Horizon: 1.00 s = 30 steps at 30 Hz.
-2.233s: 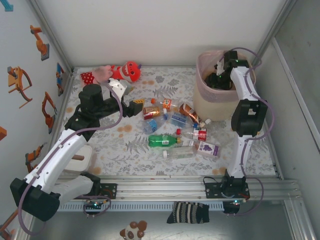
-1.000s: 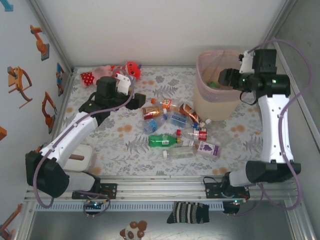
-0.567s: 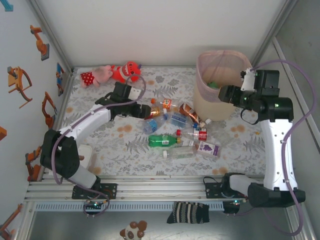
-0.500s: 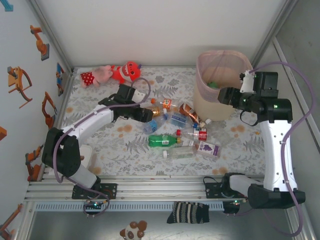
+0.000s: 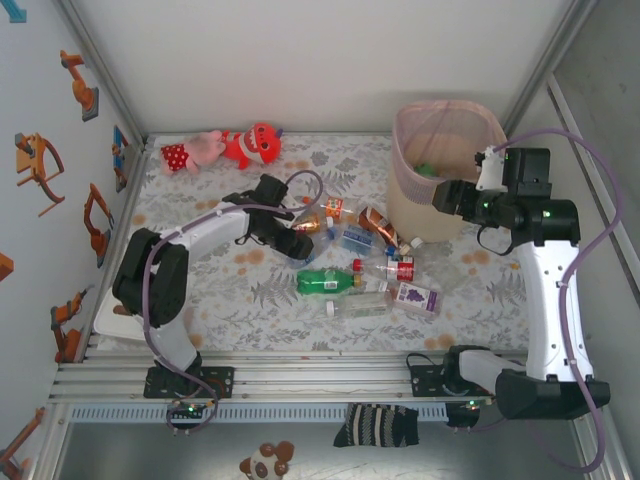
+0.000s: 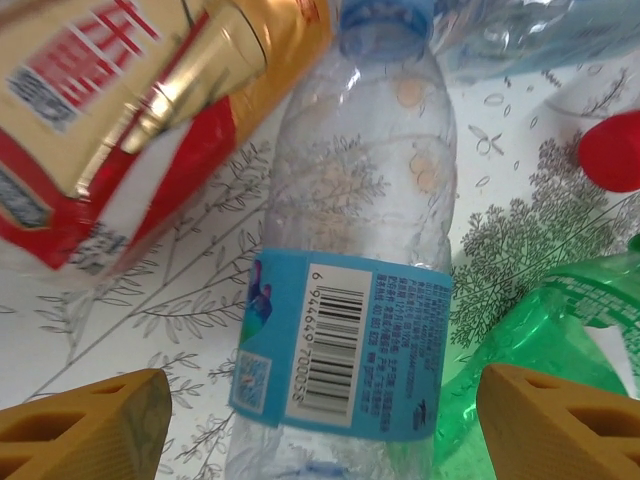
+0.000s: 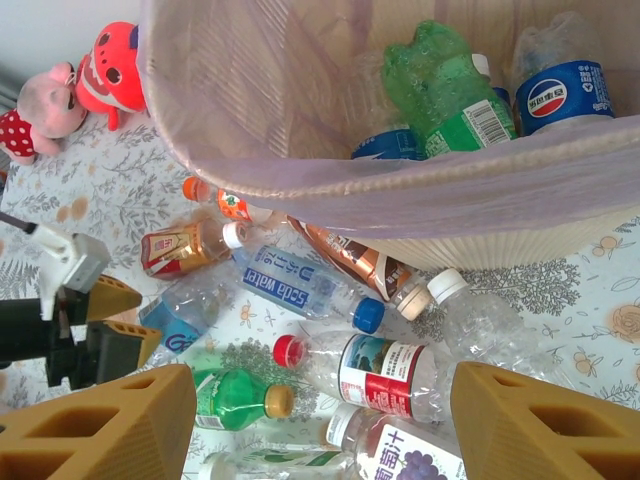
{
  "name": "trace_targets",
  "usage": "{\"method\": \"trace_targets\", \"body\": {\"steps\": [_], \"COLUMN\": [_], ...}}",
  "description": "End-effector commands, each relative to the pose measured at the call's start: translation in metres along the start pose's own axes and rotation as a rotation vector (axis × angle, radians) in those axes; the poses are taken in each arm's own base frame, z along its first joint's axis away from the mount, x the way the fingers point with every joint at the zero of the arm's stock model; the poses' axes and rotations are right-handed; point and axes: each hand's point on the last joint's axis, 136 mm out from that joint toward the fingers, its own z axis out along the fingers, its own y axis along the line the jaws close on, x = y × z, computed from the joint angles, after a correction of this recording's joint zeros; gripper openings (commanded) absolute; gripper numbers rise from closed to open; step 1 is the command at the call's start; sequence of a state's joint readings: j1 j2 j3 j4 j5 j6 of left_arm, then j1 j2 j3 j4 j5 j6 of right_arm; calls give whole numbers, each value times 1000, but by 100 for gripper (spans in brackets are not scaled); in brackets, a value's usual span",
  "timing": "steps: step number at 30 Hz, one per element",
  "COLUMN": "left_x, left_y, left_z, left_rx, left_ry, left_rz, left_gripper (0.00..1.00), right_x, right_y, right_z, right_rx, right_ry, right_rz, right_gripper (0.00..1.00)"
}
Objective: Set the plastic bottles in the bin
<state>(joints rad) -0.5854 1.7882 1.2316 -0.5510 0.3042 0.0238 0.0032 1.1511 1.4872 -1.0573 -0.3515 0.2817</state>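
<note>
Left wrist view: left gripper (image 6: 325, 420), jaws spread, straddles a blue-labelled bottle (image 6: 350, 290); right gripper (image 7: 325, 405), jaws spread, hangs beside the bin (image 7: 400, 190).

Robot lab cell, white panel walls (image 5: 320, 60), aluminium rail frame (image 5: 320, 362), floral table cover (image 5: 240, 300)

Barcode 6 944649 700058 (last digit perhaps misread) on clear bottle (image 6: 365, 200); Pepsi on binned bottle (image 7: 560, 95).
</note>
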Motion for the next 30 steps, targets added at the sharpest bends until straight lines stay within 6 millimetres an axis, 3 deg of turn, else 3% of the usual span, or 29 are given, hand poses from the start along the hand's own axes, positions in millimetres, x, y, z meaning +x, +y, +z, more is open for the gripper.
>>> {"method": "trace_targets", "body": {"steps": [1,8,15,23,30], "left_x": [2,13,20,14,7], "left_y": [-10,-11,-8,-15,-27], "left_z": [5,23,22,1,-29], "left_rx": [46,48,30,32,42], "left_ry": [27,79,87,40,-29], "left_rz": [35,41,47,67,86], "left_gripper": [80,76,63,52,50], "right_x": [2,4,2,-3,-8], "right_y": [5,5,7,11,18], "right_z": [-5,-6,-12,-19,-29], "right_rx": [-22,-18,-21,-26,-44], "right_ry": [-17,-20,-35,-54,-76], "right_rz": [-5,-3,-4,-7,-8], "right_gripper": [67,67,67,67,66]}}
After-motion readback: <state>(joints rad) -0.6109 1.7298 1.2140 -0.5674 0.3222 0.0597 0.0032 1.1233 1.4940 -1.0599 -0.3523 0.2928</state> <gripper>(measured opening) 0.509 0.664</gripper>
